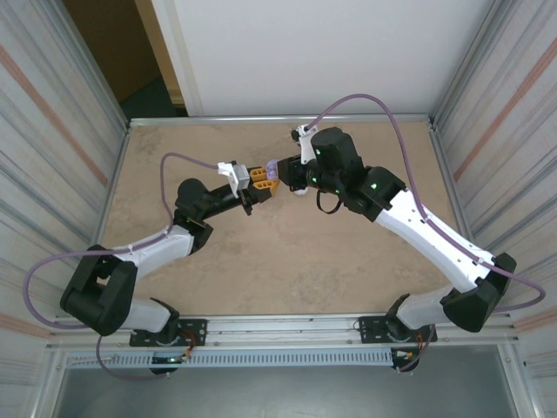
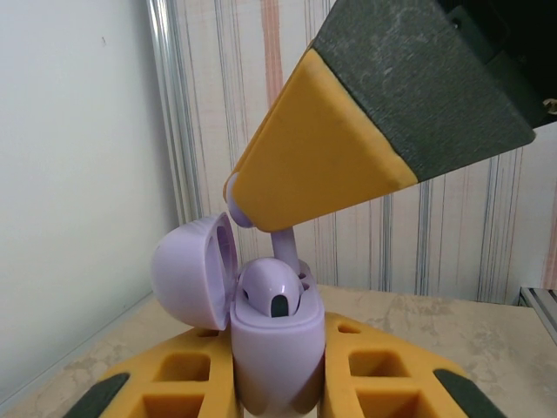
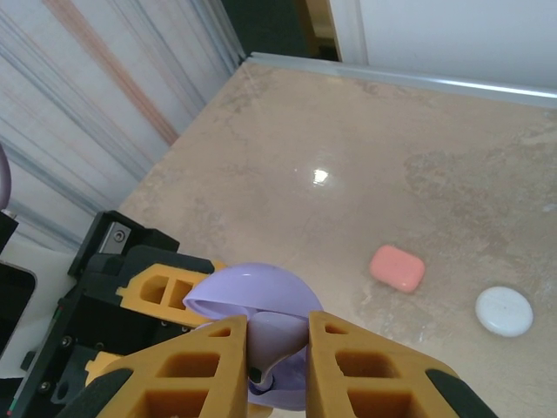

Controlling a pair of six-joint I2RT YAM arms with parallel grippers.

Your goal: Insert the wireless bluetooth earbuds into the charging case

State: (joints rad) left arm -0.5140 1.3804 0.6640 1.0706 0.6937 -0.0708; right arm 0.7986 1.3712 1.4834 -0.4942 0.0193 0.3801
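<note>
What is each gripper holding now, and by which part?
The left gripper clamps the purple charging case at its lower body. The right gripper pinches a purple earbud by its upper end, with the stem pointing down into the case.

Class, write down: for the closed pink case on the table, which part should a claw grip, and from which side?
Probably across its long sides, from straight above: the pink case lies flat, a closed rounded oblong, with bare table beside each long side.
</note>
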